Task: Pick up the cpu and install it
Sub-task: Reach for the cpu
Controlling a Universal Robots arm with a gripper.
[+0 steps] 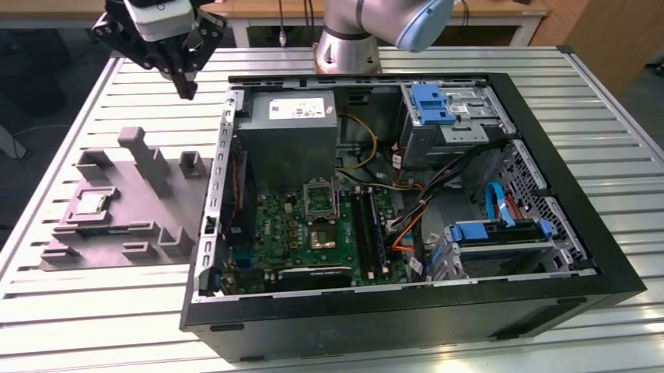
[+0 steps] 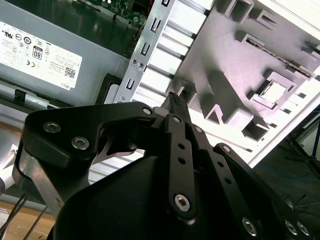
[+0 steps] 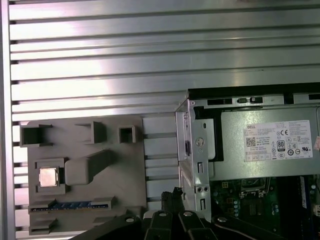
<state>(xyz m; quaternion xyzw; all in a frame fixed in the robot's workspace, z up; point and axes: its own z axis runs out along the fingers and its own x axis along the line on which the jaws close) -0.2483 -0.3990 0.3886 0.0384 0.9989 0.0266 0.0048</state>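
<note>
The cpu (image 1: 92, 203) is a small silvery square lying flat in a recess of the grey tray (image 1: 124, 233), at the exterior view's left beside the open computer case. Both wrist views show the cpu (image 3: 48, 176) (image 2: 272, 90) sitting in the tray (image 3: 100, 200) (image 2: 220, 45). My gripper (image 1: 188, 92) hangs high above the table, between the tray's far end and the case's corner. Its black fingers meet at the tips with nothing between them, so the gripper (image 2: 174, 98) (image 3: 173, 193) is shut and empty. The metal-framed socket (image 1: 319, 197) lies on the green board inside the case.
The black case (image 1: 581, 256) takes up the middle and the exterior view's right of the slatted metal table (image 1: 62, 311). Inside are a grey power supply (image 1: 295, 132), blue drive brackets (image 1: 431, 105) and loose cables (image 1: 415, 202). The arm's base (image 1: 347, 50) stands behind the case.
</note>
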